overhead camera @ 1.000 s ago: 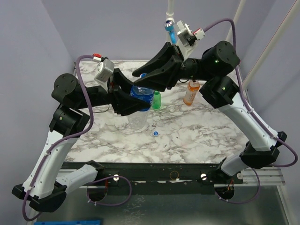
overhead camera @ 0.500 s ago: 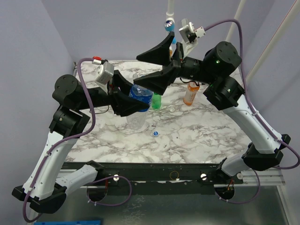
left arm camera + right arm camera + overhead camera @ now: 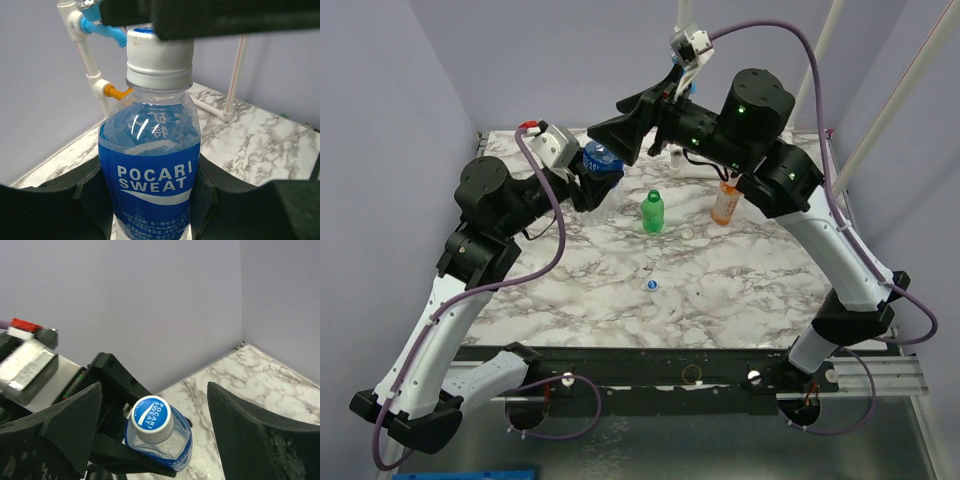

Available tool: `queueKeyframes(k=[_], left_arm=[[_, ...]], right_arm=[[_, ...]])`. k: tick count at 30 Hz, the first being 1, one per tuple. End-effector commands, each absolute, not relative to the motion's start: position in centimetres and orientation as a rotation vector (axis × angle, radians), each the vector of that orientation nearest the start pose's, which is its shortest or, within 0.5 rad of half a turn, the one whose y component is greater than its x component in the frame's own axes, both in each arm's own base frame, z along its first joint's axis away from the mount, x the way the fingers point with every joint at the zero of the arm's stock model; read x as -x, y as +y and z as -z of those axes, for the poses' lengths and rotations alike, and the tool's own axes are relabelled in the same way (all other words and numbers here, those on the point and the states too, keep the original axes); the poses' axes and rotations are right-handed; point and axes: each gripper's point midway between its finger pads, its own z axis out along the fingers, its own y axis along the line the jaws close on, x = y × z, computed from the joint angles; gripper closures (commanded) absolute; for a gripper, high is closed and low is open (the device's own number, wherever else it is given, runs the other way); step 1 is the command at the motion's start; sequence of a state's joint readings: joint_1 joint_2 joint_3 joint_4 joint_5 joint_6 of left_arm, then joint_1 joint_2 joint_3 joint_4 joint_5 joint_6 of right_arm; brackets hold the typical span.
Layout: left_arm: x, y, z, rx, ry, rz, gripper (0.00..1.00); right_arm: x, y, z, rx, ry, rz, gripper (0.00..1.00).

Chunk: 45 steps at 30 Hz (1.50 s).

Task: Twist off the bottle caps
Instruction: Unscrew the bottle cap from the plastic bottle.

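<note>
My left gripper (image 3: 597, 178) is shut on the blue-label bottle (image 3: 150, 165) and holds it upright above the back left of the marble table (image 3: 740, 290); its fingers (image 3: 227, 200) press both sides of the label. The bottle's whitish cap (image 3: 159, 57), blue on top (image 3: 151, 416), sits on the neck. My right gripper (image 3: 154, 390) hovers over the cap, open, its fingers (image 3: 250, 435) well apart and not touching it. A green bottle (image 3: 653, 212) and an orange bottle (image 3: 725, 203) stand on the table. A loose cap (image 3: 652, 284) lies further forward.
A white pipe frame (image 3: 92, 70) with a blue fitting (image 3: 107, 32) and an orange fitting (image 3: 117, 91) stands at the back edge. Purple walls close in the left and back. More white pipes (image 3: 900, 90) rise at the right.
My right gripper has let go of the cap, opened, and moved down and toward the back. My left arm has moved the blue-label bottle down and back.
</note>
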State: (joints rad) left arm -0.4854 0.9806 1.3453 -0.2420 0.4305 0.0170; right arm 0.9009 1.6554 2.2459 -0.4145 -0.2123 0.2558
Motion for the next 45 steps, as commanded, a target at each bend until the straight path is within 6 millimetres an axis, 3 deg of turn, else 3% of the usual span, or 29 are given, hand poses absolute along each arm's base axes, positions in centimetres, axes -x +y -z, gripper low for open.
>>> queueKeyframes(k=[1, 7, 15, 20, 24, 27, 32, 34, 36, 40, 43, 44, 45], left_arm=[[-26.5, -19.8, -46.4, -0.642, 1.342, 0.569, 0.97], [-26.4, -20.2, -46.3, -0.644, 1.345, 0.588, 0.97], [-26.0, -20.6, -46.0, -0.655, 1.353, 0.627, 0.97], [-24.8, -21.4, -46.5, -0.677, 1.34, 0.709, 0.97], [-22.0, -22.8, -47.6, -0.746, 1.306, 0.869, 0.97], [-18.4, -24.0, -48.4, -0.854, 1.272, 1.055, 0.98], [-12.1, -25.0, -49.0, -1.045, 1.265, 1.412, 1.0], [-10.5, -24.8, -49.3, -1.093, 1.271, 1.508, 1.0], [-9.7, -24.7, -49.6, -1.122, 1.266, 1.546, 1.0], [-9.5, -24.5, -50.0, -1.127, 1.254, 1.546, 1.0], [-10.2, -24.6, -49.9, -1.098, 1.245, 1.503, 1.0], [-10.8, -24.6, -49.9, -1.078, 1.239, 1.47, 1.0], [-11.6, -24.7, -49.8, -1.054, 1.233, 1.426, 1.0]], right_arm=[[-26.5, 39.4, -54.5, 0.608, 1.434, -1.017, 0.15], [-26.8, 39.9, -54.6, 0.587, 1.412, -1.032, 0.31], [-26.6, 40.3, -54.5, 0.587, 1.39, -1.06, 0.77], [-26.0, 40.4, -54.5, 0.627, 1.381, -1.078, 0.99], [-23.3, 40.8, -54.8, 0.801, 1.325, -1.135, 1.0], [-20.2, 40.6, -54.6, 0.987, 1.236, -1.219, 0.99], [-12.8, 37.8, -54.4, 1.333, 0.973, -1.494, 0.99], [-10.5, 36.5, -54.1, 1.456, 0.88, -1.606, 1.0], [-9.4, 36.0, -54.1, 1.511, 0.832, -1.662, 0.99], [-9.0, 35.6, -54.3, 1.526, 0.791, -1.674, 1.0], [-11.3, 36.7, -55.0, 1.389, 0.889, -1.572, 0.98], [-12.6, 37.0, -55.2, 1.317, 0.936, -1.512, 0.9], [-14.3, 37.2, -55.6, 1.222, 0.985, -1.44, 0.74]])
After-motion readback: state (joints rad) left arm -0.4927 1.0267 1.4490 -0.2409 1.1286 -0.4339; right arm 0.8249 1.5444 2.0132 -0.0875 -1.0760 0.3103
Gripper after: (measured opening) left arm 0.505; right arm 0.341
